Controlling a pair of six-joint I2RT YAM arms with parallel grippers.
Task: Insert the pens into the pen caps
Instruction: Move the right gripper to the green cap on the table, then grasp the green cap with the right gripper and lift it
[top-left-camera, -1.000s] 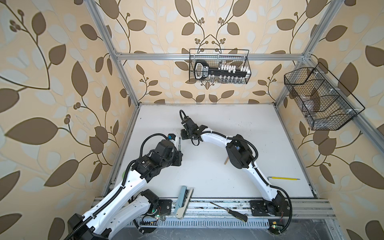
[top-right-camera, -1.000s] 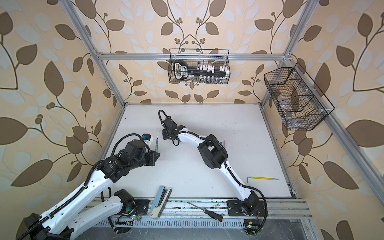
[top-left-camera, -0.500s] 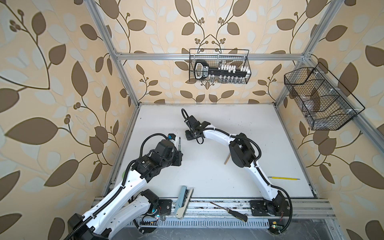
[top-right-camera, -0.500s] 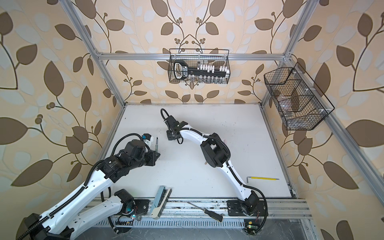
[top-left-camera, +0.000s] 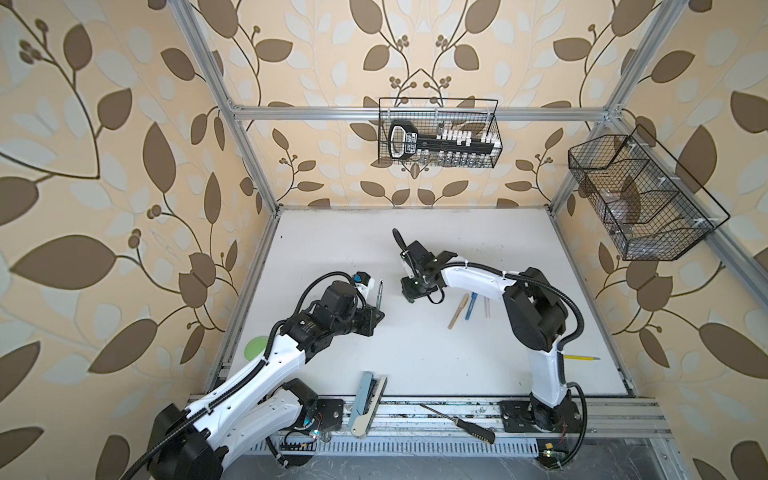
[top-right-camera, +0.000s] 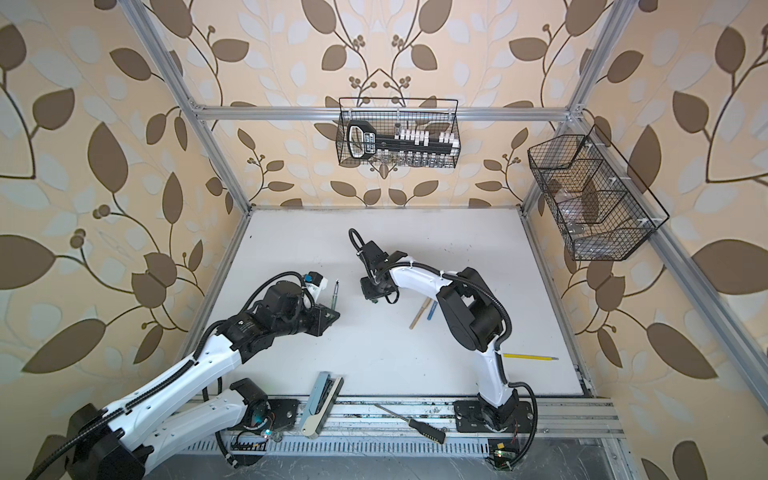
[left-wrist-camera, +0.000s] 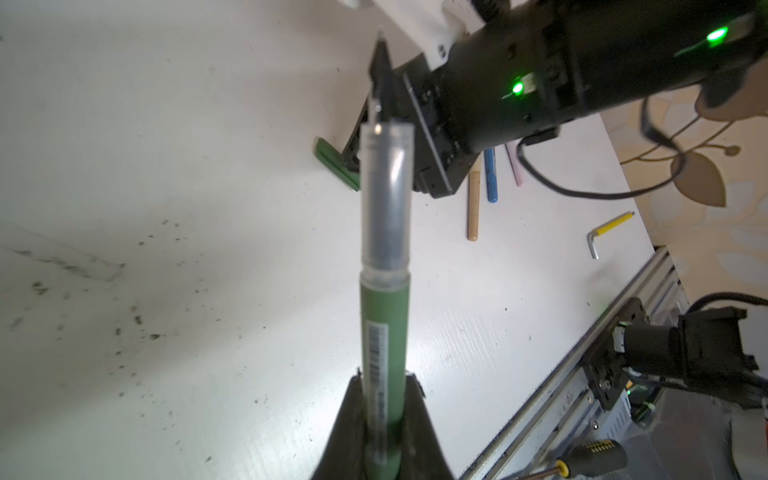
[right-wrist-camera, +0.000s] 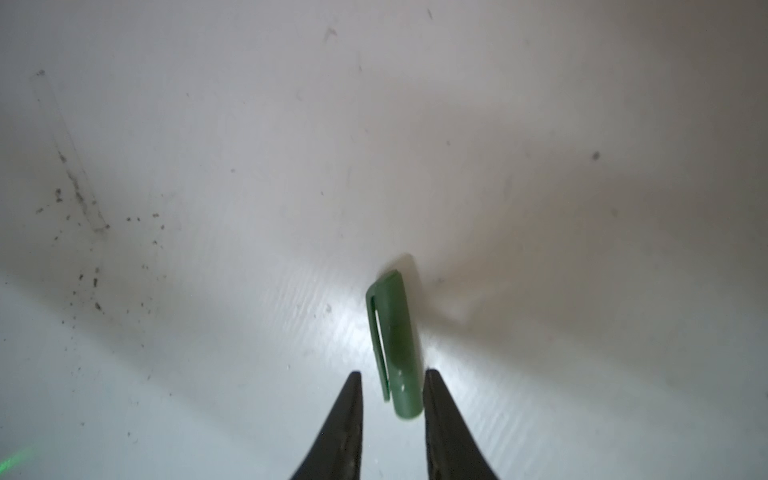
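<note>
At mid-table — left pincer (left-wrist-camera: 385, 377) pinching green pen (left-wrist-camera: 383, 328) | right pincer (right-wrist-camera: 392, 374) low, spread astride green cap (right-wrist-camera: 395, 328)

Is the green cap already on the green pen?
No, the pen in the left claw shows a bare tip, and the cap lies on the table at the right claw.

The green pen (left-wrist-camera: 382, 332) is held by its barrel in the left gripper (left-wrist-camera: 384, 384), with the clear section and dark tip pointing away. The green cap (right-wrist-camera: 395, 332) lies flat on the table (right-wrist-camera: 208, 124), one end between the parted fingers of the right gripper (right-wrist-camera: 392, 373). The tan pen (top-left-camera: 458, 311), blue pen (top-left-camera: 471, 306) and pink pen (top-left-camera: 486, 306) lie side by side.
</note>
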